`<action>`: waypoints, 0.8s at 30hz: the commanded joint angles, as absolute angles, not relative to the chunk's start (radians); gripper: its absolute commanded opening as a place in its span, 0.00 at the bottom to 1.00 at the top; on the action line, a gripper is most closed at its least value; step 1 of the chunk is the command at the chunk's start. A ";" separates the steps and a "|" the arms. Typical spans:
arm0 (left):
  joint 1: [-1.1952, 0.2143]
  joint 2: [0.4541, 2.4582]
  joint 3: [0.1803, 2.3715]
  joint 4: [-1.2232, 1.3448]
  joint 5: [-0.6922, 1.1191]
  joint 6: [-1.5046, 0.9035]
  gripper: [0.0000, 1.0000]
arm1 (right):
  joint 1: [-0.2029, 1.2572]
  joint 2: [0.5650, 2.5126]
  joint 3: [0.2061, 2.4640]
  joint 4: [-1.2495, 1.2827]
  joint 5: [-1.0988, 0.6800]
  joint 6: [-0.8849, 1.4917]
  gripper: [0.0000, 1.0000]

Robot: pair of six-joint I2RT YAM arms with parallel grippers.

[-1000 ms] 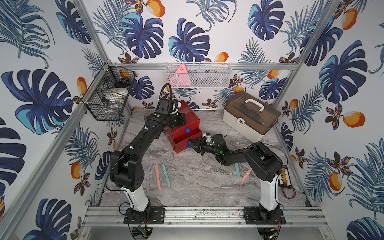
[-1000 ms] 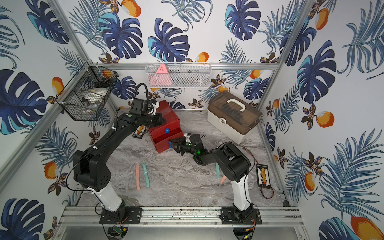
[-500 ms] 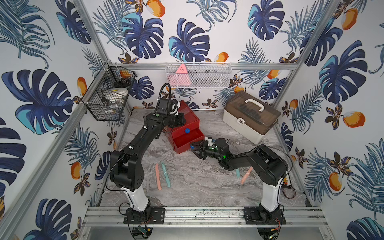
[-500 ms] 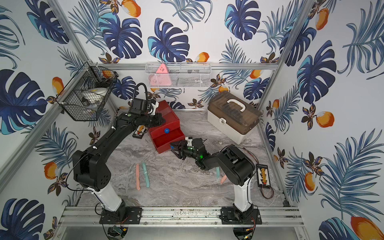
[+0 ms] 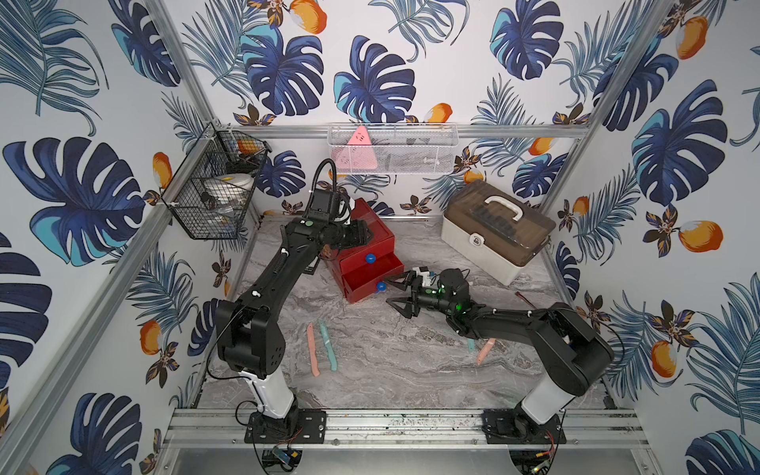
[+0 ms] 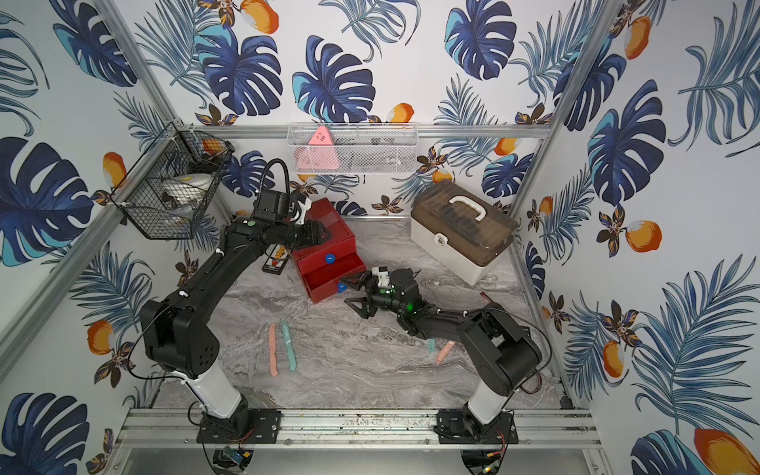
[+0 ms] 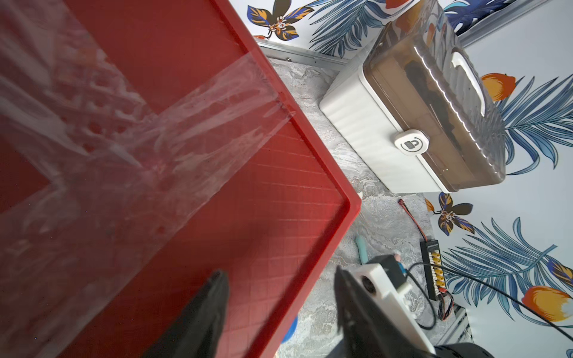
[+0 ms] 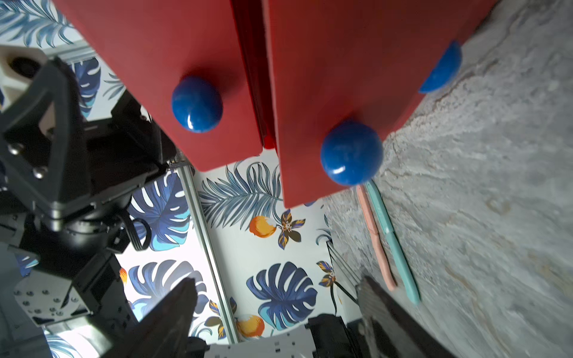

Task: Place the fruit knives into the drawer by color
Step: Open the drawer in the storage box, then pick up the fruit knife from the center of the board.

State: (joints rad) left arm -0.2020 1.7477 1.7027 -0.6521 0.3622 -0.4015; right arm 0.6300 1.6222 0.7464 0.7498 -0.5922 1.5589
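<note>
Both opened, L pincer (image 7: pixel 279 274), R pincer (image 5: pixel 390 291)

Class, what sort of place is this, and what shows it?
Likely a staged robot test booth: two black robot arms bolted to a silver aluminium rail, enclosed by leaf-print wallpaper walls.

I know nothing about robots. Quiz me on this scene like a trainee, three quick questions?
1. How many fruit knives lie on the table?
2. True or false: the right gripper is shut on a blue knob.
3. Which knife colour is nowhere in view? A pink, B teal, C green.
Key: 1. Four: two pink, two teal. 2. False: its jaws stand open, clear of the knob. 3. C.
</note>
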 commanded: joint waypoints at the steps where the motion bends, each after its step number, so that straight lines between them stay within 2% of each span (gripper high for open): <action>1: -0.199 1.749 1.744 -0.717 0.362 -0.429 0.79 | 0.587 1.506 0.746 0.467 -0.628 1.408 0.87; 3: -0.202 1.740 1.767 -0.720 0.375 -0.442 0.89 | 0.527 1.411 0.791 0.185 -0.617 1.268 0.90; 6: -0.214 1.716 1.789 -0.731 0.383 -0.454 0.99 | 0.436 1.315 0.894 -0.208 -0.579 1.049 0.91; 10: -0.265 1.666 1.799 -0.768 0.373 -0.447 0.99 | 0.336 1.309 1.042 -0.618 -0.487 0.787 0.93; 13: -0.339 1.621 1.797 -0.812 0.332 -0.423 0.99 | 0.307 1.353 1.148 -0.839 -0.351 0.615 0.93; 19: -0.490 1.476 1.644 -0.836 0.267 -0.425 0.99 | 0.298 1.412 1.208 -1.025 -0.097 0.411 0.93; 24: -0.539 1.326 1.435 -0.809 0.255 -0.449 0.99 | 0.297 1.477 1.185 -1.057 -0.045 0.347 0.83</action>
